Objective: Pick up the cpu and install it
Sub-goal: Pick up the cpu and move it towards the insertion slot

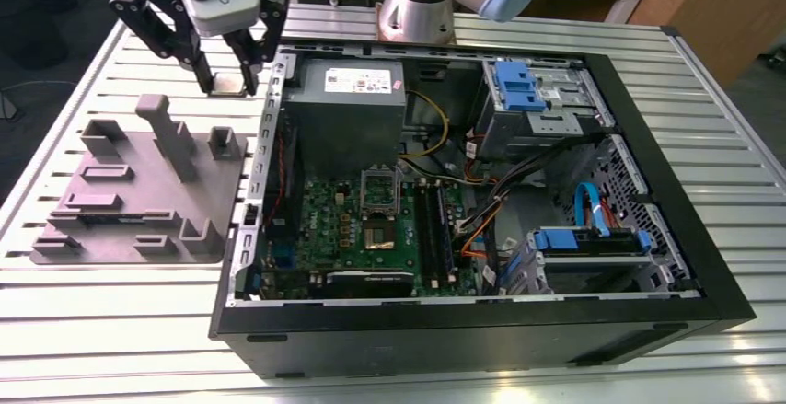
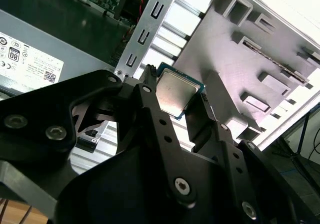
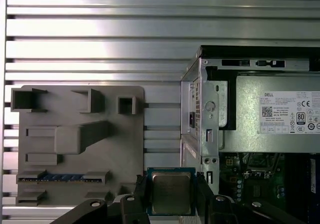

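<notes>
The cpu (image 1: 228, 84) (image 2: 174, 92) (image 3: 171, 193) is a small square chip with a silver-grey top, and my gripper (image 1: 230, 85) (image 2: 175, 103) (image 3: 171, 199) is shut on it. I hold it in the air above the slatted table, between the grey tray (image 1: 135, 192) and the left wall of the open computer case (image 1: 252, 220). The black fingers (image 2: 145, 101) clamp two opposite edges of the chip. Inside the case, the motherboard's cpu socket (image 1: 379, 231) lies open, well away from the gripper toward the exterior view's right.
The grey tray (image 3: 80, 144) carries upright posts and slots. In the case are the grey power supply (image 1: 350, 100) (image 3: 270, 108), black memory sticks (image 1: 433, 225), blue drive brackets (image 1: 528, 86), and loose cables (image 1: 491, 211). The arm's base (image 1: 418, 8) stands behind the case.
</notes>
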You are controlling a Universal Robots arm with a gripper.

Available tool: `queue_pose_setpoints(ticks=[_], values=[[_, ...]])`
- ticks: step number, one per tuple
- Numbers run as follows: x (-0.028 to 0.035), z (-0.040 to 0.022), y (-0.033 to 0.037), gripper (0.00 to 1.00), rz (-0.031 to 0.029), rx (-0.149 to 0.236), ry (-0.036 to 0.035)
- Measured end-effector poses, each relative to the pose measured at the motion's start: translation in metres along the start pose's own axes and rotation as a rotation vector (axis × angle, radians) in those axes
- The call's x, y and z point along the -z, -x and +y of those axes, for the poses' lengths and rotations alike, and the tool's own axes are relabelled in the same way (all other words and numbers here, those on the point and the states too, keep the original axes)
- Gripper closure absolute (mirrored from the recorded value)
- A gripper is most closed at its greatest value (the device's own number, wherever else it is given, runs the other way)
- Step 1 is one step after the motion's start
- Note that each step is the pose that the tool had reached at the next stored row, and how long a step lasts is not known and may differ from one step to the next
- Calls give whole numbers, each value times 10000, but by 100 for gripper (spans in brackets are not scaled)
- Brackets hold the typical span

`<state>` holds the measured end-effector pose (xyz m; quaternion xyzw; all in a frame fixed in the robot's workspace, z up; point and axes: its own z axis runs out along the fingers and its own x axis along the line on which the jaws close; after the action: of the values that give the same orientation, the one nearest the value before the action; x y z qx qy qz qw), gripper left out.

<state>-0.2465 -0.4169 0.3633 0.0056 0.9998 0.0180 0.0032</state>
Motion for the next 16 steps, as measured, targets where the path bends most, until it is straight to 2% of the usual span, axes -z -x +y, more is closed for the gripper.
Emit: queue_pose_setpoints(ticks=[16], values=[[-1,1,51,53,0,0,0]])
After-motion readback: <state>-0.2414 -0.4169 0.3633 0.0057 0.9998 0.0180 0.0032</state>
